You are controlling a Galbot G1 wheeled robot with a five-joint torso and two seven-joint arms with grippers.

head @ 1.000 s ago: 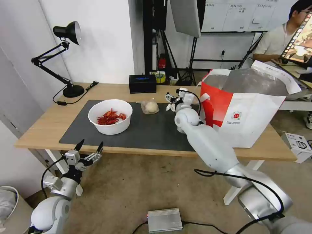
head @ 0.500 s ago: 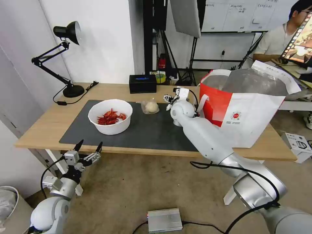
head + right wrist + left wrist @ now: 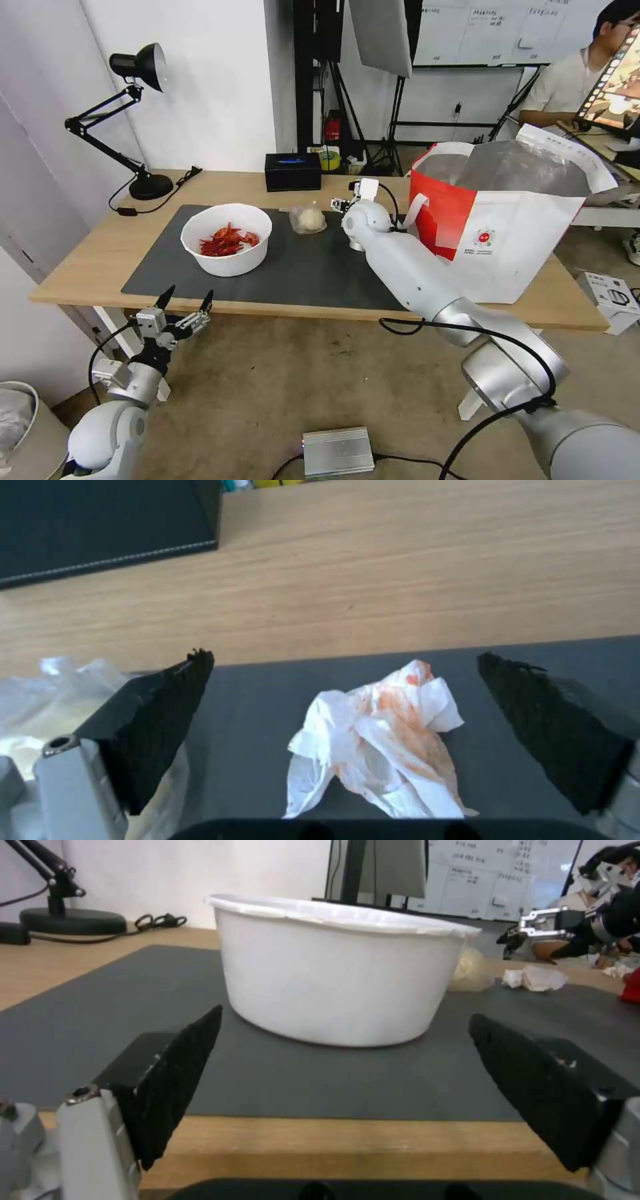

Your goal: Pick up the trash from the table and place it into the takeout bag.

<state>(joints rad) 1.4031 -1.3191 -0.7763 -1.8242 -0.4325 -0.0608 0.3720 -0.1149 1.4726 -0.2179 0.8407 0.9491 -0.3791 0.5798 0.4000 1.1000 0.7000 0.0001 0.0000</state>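
**Right claw poised over one tissue**

The right claw [image 3: 347,740], fingers spread, hovers over one crumpled white orange-stained tissue [image 3: 383,740] on the dark grey mat [image 3: 293,267], centre frame. One white bowl of red shells [image 3: 227,239] and one clear bagged bun [image 3: 308,218] sit left; one white-and-red takeout bag [image 3: 513,220] right. The left claw [image 3: 185,308], spread, waits lower left below the light-wood table [image 3: 80,267].

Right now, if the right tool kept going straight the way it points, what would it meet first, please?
Most likely the crumpled tissue: it lies on the dark mat centred between the open right tool's fingers. How near it is cannot be judged.
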